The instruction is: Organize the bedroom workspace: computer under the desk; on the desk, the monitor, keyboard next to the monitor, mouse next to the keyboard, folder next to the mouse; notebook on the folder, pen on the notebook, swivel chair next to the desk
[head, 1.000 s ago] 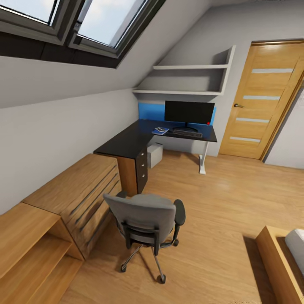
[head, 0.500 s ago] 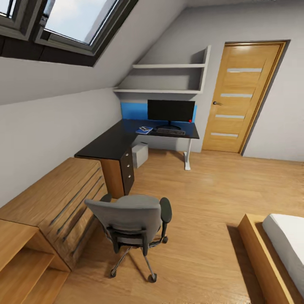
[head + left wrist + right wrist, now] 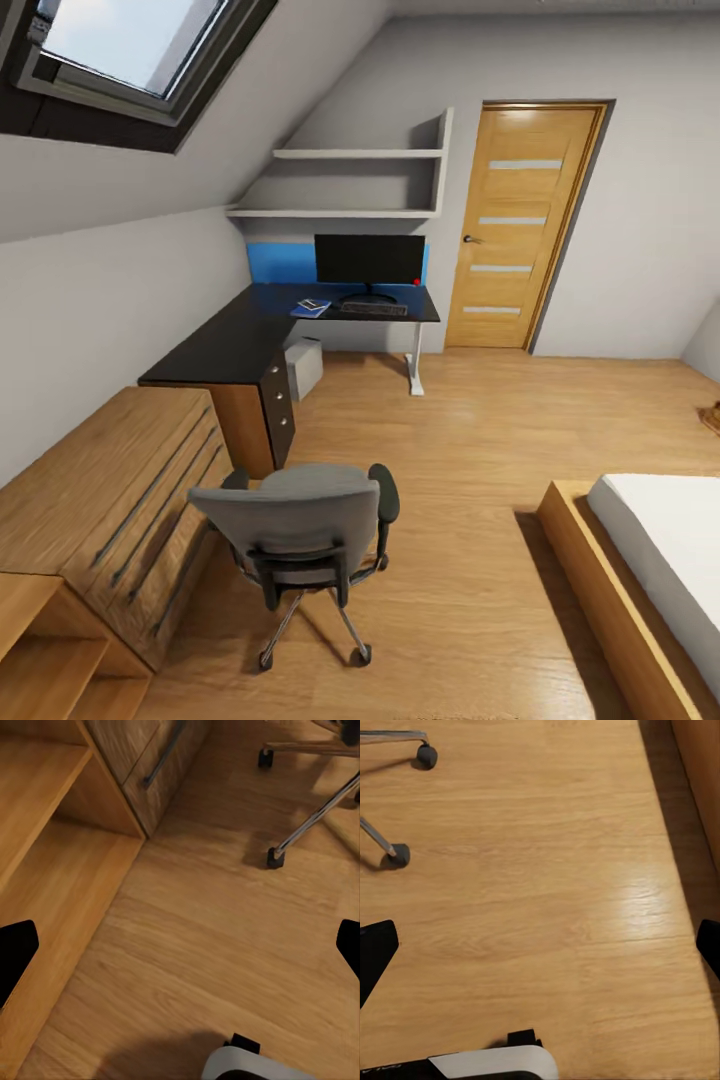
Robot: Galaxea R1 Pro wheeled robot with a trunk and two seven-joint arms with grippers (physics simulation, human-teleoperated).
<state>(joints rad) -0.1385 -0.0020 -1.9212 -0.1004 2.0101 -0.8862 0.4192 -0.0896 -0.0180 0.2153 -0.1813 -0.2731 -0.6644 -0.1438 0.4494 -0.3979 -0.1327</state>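
Both end effectors [image 3: 180,945] [image 3: 540,945] hang apart over floor; folder [image 3: 311,308] lies on the counter [image 3: 225,345] beside the keyboard [image 3: 373,309].

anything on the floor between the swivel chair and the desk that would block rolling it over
Nothing visible does. Bare wood floor lies between the swivel chair and the open side of the desk. The computer sits under the desk, and the wooden cabinets only flank the chair.
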